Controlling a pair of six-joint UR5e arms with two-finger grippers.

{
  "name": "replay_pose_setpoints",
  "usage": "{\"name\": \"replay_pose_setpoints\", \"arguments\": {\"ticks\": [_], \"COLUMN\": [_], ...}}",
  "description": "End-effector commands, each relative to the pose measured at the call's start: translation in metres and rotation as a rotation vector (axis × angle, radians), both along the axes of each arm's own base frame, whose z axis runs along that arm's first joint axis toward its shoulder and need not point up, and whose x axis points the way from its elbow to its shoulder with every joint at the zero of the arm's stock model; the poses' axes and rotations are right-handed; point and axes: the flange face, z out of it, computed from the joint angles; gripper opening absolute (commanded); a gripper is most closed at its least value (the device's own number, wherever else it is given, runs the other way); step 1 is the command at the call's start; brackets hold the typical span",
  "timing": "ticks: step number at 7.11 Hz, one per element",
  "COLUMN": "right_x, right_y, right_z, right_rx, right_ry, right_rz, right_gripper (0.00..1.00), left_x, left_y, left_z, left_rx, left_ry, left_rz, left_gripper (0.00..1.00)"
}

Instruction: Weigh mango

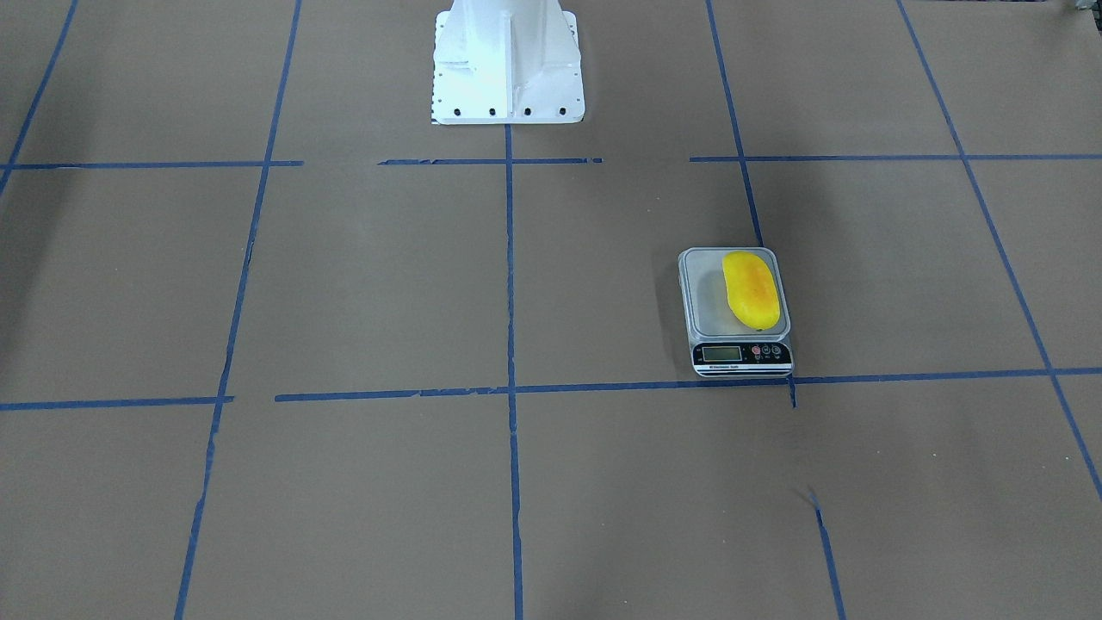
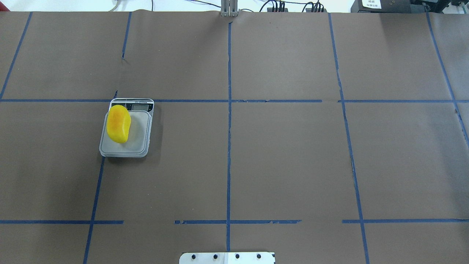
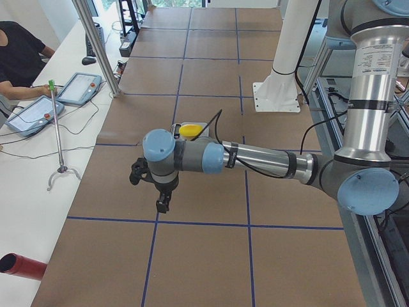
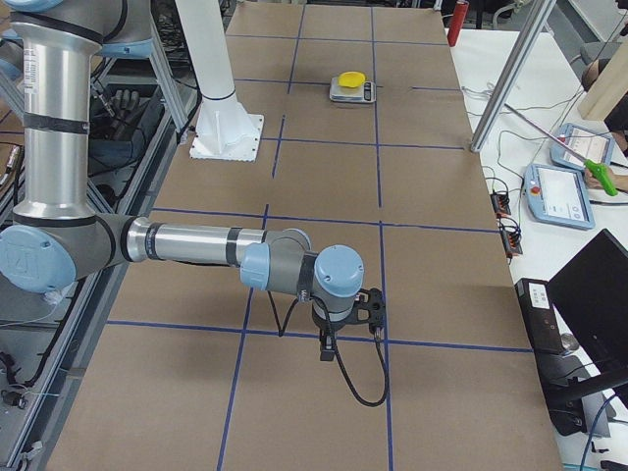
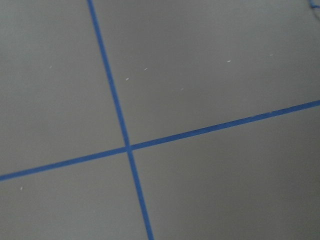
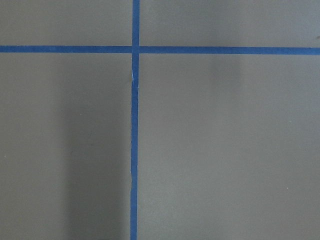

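Note:
The yellow mango point(image 1: 751, 290) with an orange blush lies on the platform of the small digital scale point(image 1: 711, 310), towards the platform's edge. Both show in the overhead view, the mango point(image 2: 118, 123) on the scale point(image 2: 140, 136) on the table's left half. My left gripper point(image 3: 137, 173) shows only in the exterior left view, held above bare brown paper nearer that camera than the mango point(image 3: 190, 130). My right gripper point(image 4: 371, 306) shows only in the exterior right view, far from the scale point(image 4: 351, 93). I cannot tell whether either is open or shut. Both wrist views show only paper and blue tape.
The white robot base point(image 1: 506, 69) stands at the table's robot side. Blue tape lines point(image 2: 229, 146) grid the brown paper. Tablets point(image 3: 32, 115) and a person sit beside the table; a red cylinder point(image 3: 22, 265) lies at its edge.

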Motion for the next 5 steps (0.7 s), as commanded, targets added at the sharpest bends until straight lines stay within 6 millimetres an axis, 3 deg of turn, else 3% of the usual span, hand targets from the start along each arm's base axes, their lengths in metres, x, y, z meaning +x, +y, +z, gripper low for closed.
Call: {"name": "replay_pose_setpoints", "arguments": {"ticks": [1, 5], "right_x": [0.0, 0.0], "right_y": [-0.0001, -0.0001], "right_z": [-0.0005, -0.0005], "right_rx": [0.0, 0.0], "right_ry": [0.0, 0.0], "right_rz": [0.001, 0.001], "right_gripper": [1.0, 1.0], "left_x": [-0.0053, -0.0058], "left_y": [0.027, 0.0205], "left_z": [0.0418, 0.0336], "left_rx": [-0.006, 0.0], "left_ry": [0.003, -0.002], "left_rz": [-0.013, -0.018], "left_gripper": [1.0, 1.0]}}
